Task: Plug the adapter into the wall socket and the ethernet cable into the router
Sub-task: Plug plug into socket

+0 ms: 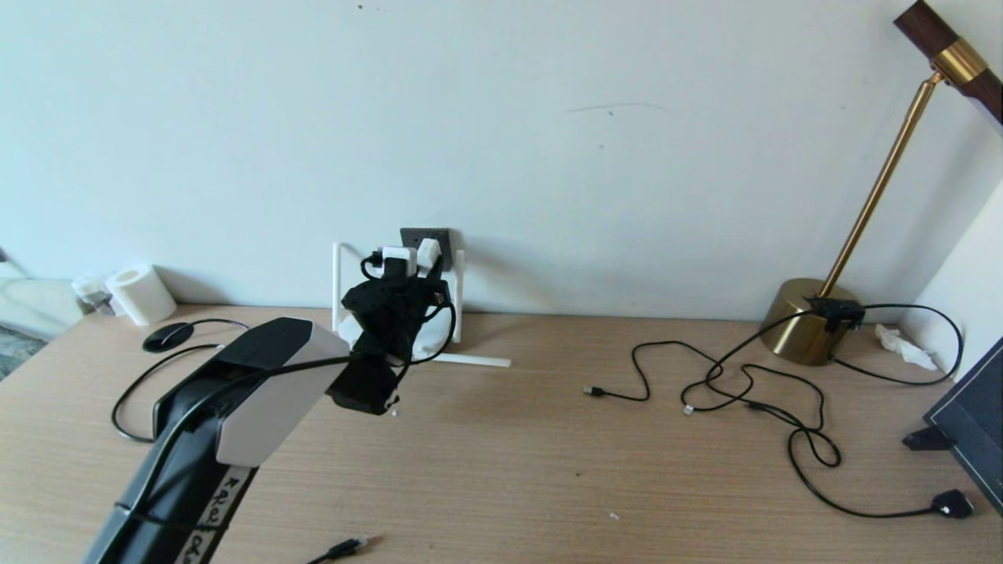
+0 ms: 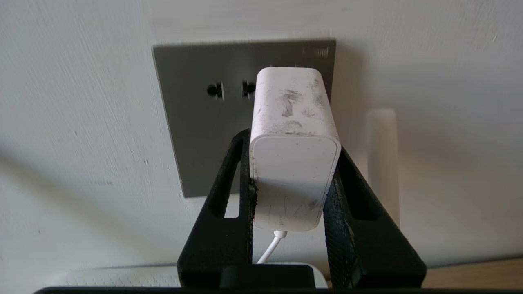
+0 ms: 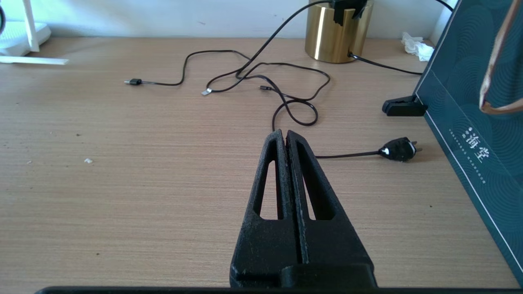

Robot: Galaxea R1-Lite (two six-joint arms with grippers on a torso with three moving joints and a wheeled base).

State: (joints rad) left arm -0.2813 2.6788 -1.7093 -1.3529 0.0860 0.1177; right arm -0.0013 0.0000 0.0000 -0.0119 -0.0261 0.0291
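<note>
My left gripper [image 2: 292, 143] is shut on the adapter [image 2: 294, 163], a white block with a thin white cord hanging from its rear. Black fingers [image 2: 229, 204] clamp both of its sides. The adapter's far end meets the right part of the dark grey wall socket [image 2: 196, 122]; its prongs are hidden. In the head view the adapter [image 1: 429, 252] sits against the wall socket [image 1: 415, 233] above the router [image 1: 429, 341], which my left arm mostly hides. The ethernet cable [image 1: 349, 547] lies at the table's front edge. My right gripper [image 3: 285, 132] hovers shut and empty over the table.
A brass lamp base [image 1: 807, 325] stands at the back right, with thin black cables [image 1: 744, 384] and a black power plug [image 1: 952, 504] spread before it. A dark teal box [image 3: 474, 102] borders the right side. A paper roll [image 1: 141, 294] sits at the back left.
</note>
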